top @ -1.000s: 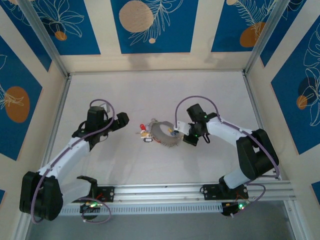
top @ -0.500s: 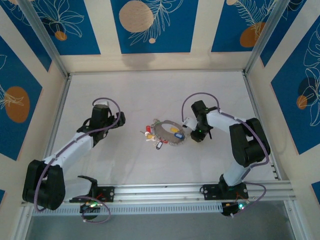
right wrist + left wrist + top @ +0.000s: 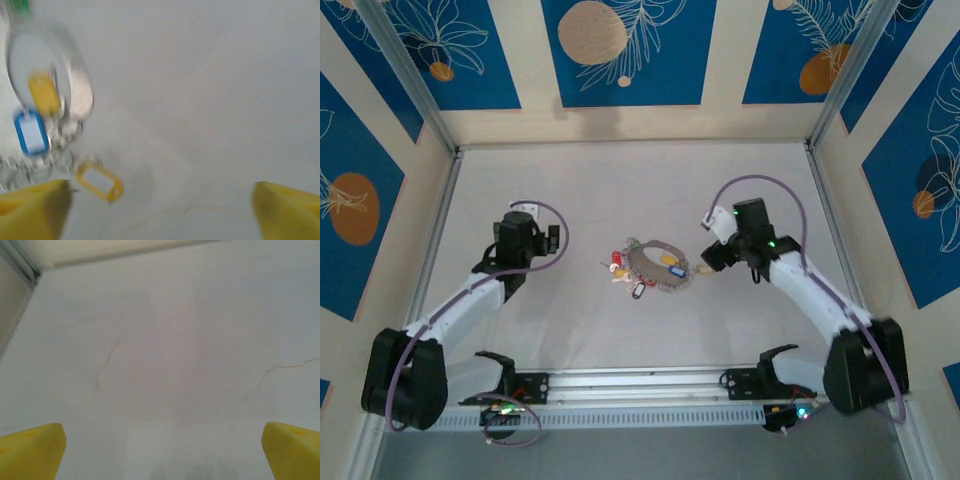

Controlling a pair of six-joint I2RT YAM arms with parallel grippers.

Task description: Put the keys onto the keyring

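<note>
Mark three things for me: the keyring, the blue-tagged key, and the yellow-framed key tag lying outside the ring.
keyring (image 3: 645, 265): top external view, on the left part of the grey loop.
blue-tagged key (image 3: 31, 131): right wrist view, on its blue-rimmed label.
yellow-framed key tag (image 3: 100, 181): right wrist view, on the label's pale middle.

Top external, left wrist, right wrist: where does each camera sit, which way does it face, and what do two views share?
Top external: above and behind the bases, looking down on the table; both arms show, the keyring between them.
Left wrist: on the left arm, facing bare table; its yellow jaws stand wide apart at the lower corners.
Right wrist: on the right arm, facing the table, blurred; keyring at left, jaws wide apart below.
Shared: top external and right wrist both show the keyring and its blue-tagged key.
</note>
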